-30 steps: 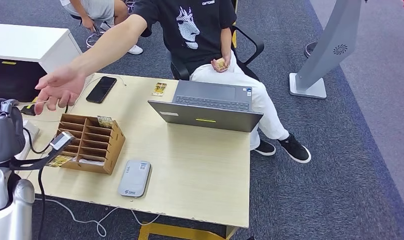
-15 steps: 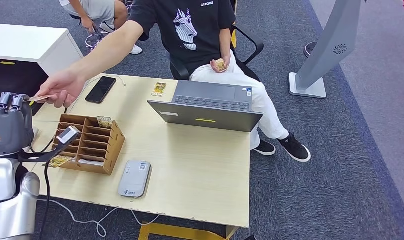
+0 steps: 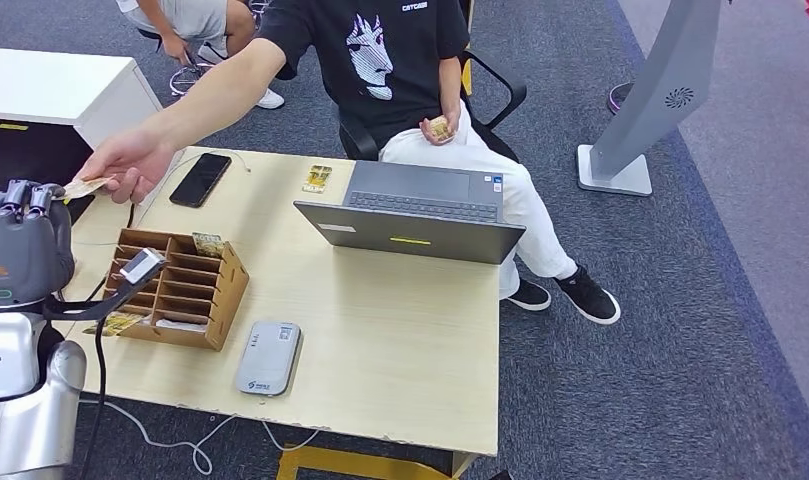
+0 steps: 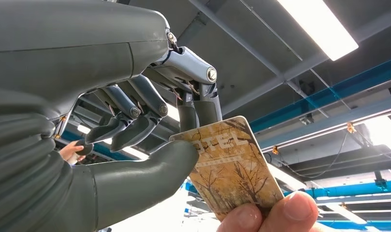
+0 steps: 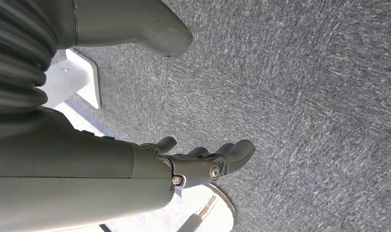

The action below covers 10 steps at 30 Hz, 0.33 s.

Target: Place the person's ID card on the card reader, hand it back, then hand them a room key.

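My left hand [image 3: 20, 240] is raised at the table's left end and pinches a room key card [image 3: 83, 186] between thumb and fingers. In the left wrist view the card [image 4: 232, 166] shows a tree print and the word HOTEL, with my left hand [image 4: 150, 111] on one end. The seated person's outstretched hand [image 3: 130, 160] grips the other end with its fingertips [image 4: 266, 215]. Their other hand holds a small card [image 3: 440, 128] in their lap. The grey card reader [image 3: 269, 357] lies near the table's front edge. My right hand [image 5: 203, 164] hangs over the carpet with nothing in it.
A cardboard card organizer [image 3: 180, 285] stands just right of my left hand, with my left wrist's cabled camera in front of it. A black phone [image 3: 202, 179], another card [image 3: 318, 178] and an open laptop [image 3: 410, 212] sit further back. A second person crouches beyond a white cabinet [image 3: 60, 90].
The person's hand has come in from an open reach and closed its fingers on the card. My left hand has moved slightly right towards them.
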Tool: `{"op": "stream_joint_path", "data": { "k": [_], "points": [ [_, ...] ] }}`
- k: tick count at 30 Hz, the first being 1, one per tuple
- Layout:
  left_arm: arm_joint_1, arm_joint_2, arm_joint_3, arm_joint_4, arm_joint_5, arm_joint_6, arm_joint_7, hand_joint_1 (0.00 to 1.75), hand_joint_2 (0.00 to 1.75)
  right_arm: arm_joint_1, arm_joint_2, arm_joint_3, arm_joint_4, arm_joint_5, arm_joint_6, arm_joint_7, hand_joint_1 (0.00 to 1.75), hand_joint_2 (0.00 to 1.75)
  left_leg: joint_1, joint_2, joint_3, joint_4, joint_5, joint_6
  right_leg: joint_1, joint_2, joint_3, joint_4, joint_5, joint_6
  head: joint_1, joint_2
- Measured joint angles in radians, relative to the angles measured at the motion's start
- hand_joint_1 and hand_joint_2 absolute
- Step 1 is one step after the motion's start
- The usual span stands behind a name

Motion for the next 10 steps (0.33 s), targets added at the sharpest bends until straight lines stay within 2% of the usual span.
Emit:
{"op": "stream_joint_path", "data": {
  "k": [1, 10],
  "points": [
    [0.000, -0.002, 0.000, 0.000, 0.003, 0.000, -0.003, 0.00, 1.75, 0.000, 0.000, 0.000, 0.000, 0.000, 0.000, 0.001, 0.00, 1.75, 0.000, 0.000, 0.000, 0.000, 0.000, 0.000, 0.000, 0.000, 0.000, 0.000, 0.000, 0.000, 0.000, 0.000],
    [0.004, -0.039, 0.001, -0.004, 0.031, 0.000, -0.058, 0.00, 1.75, 0.001, 0.000, 0.000, 0.000, 0.000, -0.003, 0.003, 0.00, 1.75, 0.000, 0.000, 0.000, 0.000, 0.000, 0.000, 0.000, 0.000, 0.000, 0.000, 0.000, 0.000, 0.000, 0.000]
  ]
}}
